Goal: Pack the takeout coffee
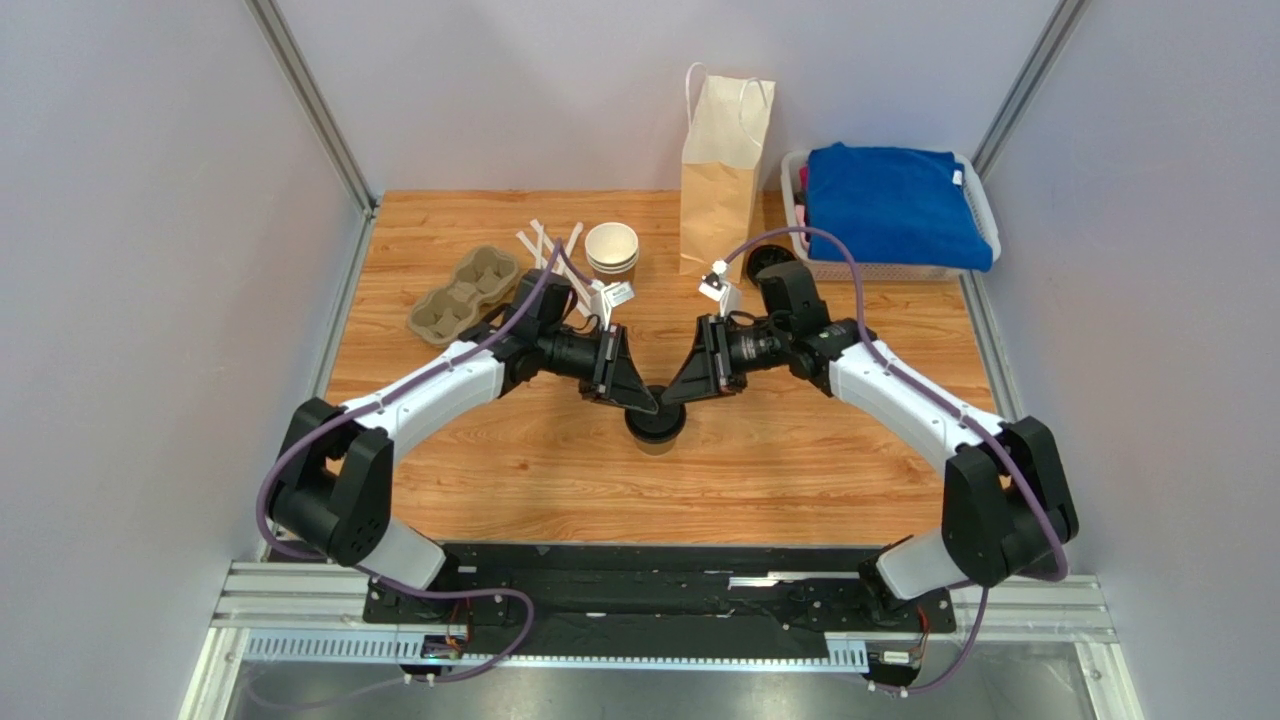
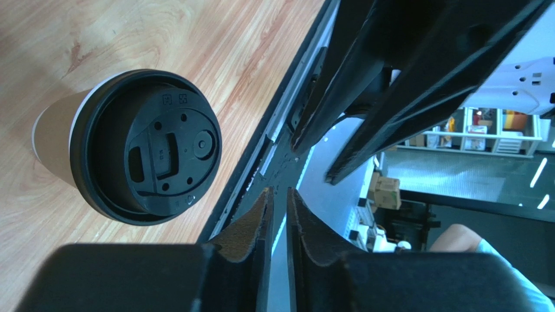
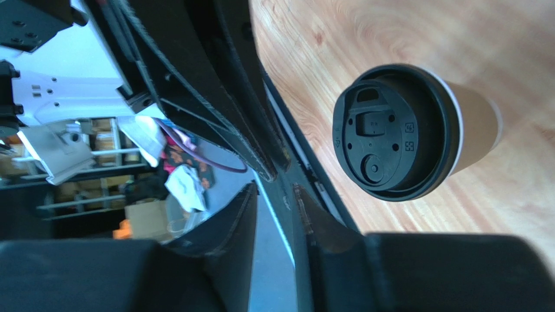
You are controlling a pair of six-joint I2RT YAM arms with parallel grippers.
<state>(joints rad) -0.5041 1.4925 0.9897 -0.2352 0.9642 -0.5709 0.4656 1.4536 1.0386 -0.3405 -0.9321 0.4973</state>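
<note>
Top external view: bench [image 1: 496, 480] is carrying everything. Both arms are reaching in from the near edge and meeting tip to tip over mid-bench.

Paper bag [image 1: 724, 158] is standing upright at the far edge with its mouth open, well apart from the cup; likely the destination. Basket [image 1: 980, 210] with blue cloth [image 1: 890, 203] is sitting just right of the bag, crowding that side. Cup carrier [image 1: 466, 293] and stack of lidless cups [image 1: 612, 248] are sitting to the bag's left.

Bare wood is running straight from centre to bag, but the bag's wall is standing far taller than the cup, so I'm expecting a lift before any travel.

Takeout coffee [image 1: 655, 431] is standing upright at mid-bench, directly under the two tools.

- Left tool [image 2: 279, 195] is showing only a thin slit between its fingers and gripping nothing; the cup is sitting off to its side.
- Right tool [image 3: 273, 188] is looking the same: narrow gap, empty, cup beside it.

Both are hovering over the black lid [image 2: 153, 146], possibly seating it; I cannot tell if they are touching it. Bench's near edge is lying some way in front of the cup, so I'd be avoiding pushes that way.
</note>
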